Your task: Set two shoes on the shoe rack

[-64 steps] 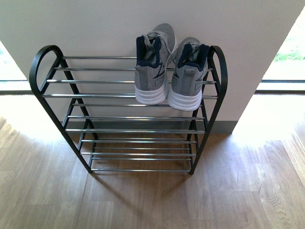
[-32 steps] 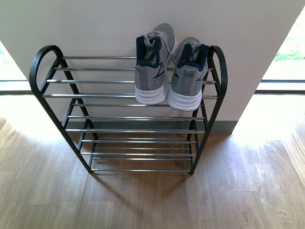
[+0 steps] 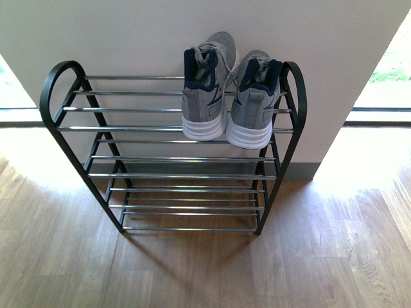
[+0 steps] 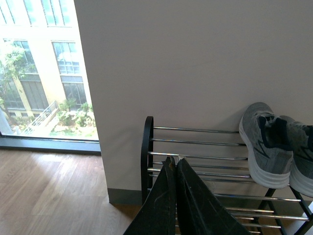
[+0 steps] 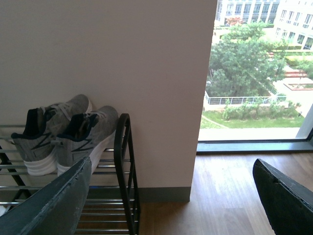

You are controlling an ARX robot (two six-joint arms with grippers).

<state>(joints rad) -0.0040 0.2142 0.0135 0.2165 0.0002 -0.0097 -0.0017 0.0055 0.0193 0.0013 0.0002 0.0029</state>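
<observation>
Left gripper [image 4: 174,162]: pressed together, only a thin slit between the two dark fingers [image 4: 159,205]; nothing held; in front of the left end of the rack, apart from it.
Right gripper [image 5: 171,166]: spread wide, empty; one finger [image 5: 58,200] low in front of the sneakers, not touching them; the other over the floor by the window.
Inner sneaker [image 3: 204,96]: on the top tier of the rack, toward its right end; heel toward the front camera, toe raised against the wall.
Outer sneaker [image 3: 253,106]: just beside the inner one, next to the right black loop of the frame; same direction.
Look of the pair: grey knit, white soles, navy lining.
Markings: navy angular strokes on the sides; too small to read as a brand; no legible letters.
Shoe rack [image 3: 128,128]: black frame with rounded ends, several tiers of thin chrome bars; back against the wall.
Wall [image 3: 128,38]: plain, pale.
Floor [image 3: 192,276]: wood planks, bright patches at both sides.
Window [image 5: 254,73]: trees, lawn and buildings outside.
</observation>
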